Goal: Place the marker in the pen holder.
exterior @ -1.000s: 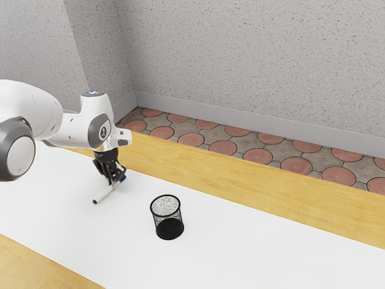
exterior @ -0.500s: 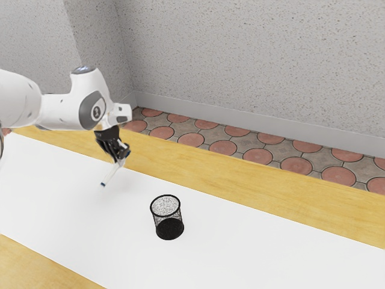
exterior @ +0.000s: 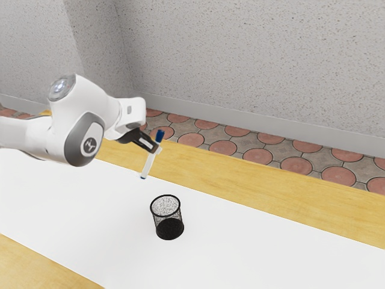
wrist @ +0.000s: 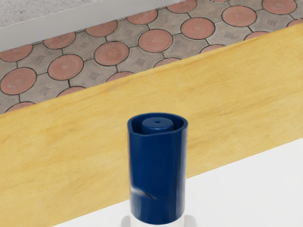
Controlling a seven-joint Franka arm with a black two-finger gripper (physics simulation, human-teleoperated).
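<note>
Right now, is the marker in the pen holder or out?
Out. The gripper holds the marker up in the air, and the pen holder stands apart from it.

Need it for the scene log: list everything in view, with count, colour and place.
marker: 1, white with blue ends, held tilted in the air, larger blue end up
holder: 1, black mesh, upright on the strip
strip: 1, white, along the table
table: 1, yellow wood, under the strip
floor: 1, round reddish tiles set in grey, beyond the table
baseboard: grey, count unclear, along the wall's foot
wall: at least 2 faces, speckled grey, behind the floor
arm: 1, white and grey, in from the exterior view's left
hand: 1, black, shut on the marker
</note>
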